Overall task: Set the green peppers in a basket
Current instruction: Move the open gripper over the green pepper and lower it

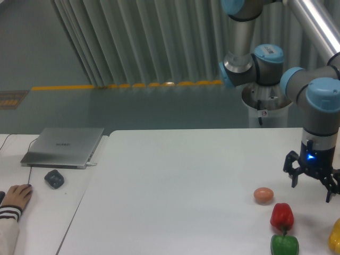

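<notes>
Lying at the table's near edge, the green pepper (284, 245) sits below the released, empty end effector (312, 183).

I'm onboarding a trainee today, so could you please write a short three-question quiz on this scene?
1. True or false: the tool is open above the table.
2. Which lies nearest the green pepper? A) egg B) red pepper C) laptop
3. Fill in: the yellow pepper sits at the picture's ____ edge.

Key: 1 true; 2 B; 3 right.
</notes>
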